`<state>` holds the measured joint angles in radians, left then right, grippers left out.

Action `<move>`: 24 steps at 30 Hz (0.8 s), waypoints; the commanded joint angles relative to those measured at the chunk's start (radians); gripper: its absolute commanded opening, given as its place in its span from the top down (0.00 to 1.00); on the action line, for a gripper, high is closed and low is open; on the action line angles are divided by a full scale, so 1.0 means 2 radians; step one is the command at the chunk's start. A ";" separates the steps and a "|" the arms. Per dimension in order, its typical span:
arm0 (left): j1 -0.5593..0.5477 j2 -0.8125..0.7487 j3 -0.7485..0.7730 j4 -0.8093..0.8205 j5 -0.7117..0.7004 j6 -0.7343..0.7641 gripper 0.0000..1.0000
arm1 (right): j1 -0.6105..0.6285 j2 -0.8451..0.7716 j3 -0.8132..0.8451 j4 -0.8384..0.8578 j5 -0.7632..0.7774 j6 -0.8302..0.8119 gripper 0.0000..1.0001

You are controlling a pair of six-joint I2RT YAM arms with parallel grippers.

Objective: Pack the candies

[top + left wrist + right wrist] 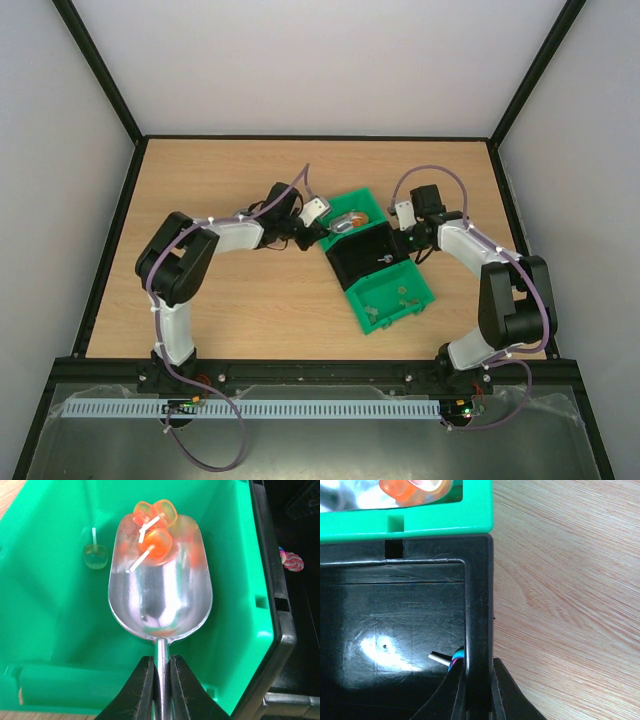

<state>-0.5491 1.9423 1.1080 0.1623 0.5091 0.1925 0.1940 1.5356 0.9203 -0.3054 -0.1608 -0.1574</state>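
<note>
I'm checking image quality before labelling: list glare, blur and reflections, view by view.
Top external: even light, sharp. Left wrist: the metal scoop mirrors green and orange; the candies in it look sharp. Right wrist: a bright glare patch on the black bin floor; the table grain is crisp.

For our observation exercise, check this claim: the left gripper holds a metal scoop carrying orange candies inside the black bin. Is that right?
Wrong bin. The left gripper holds the metal scoop carrying orange candies inside the green bin, not the black bin; the left wrist view shows it.
</note>
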 commanded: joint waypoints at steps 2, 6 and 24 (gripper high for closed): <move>0.012 -0.014 -0.019 0.044 0.012 -0.015 0.98 | -0.010 0.006 0.002 -0.025 0.026 -0.007 0.99; 0.016 -0.011 -0.016 0.049 0.007 -0.027 0.98 | -0.011 0.006 0.000 -0.024 0.026 -0.014 0.99; 0.030 -0.061 -0.045 0.117 0.054 -0.075 0.98 | -0.012 0.010 0.001 -0.024 0.028 -0.018 0.99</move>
<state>-0.4988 1.9118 1.0378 0.3149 0.5682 0.0372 0.1795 1.5356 0.9203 -0.3046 -0.1474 -0.1833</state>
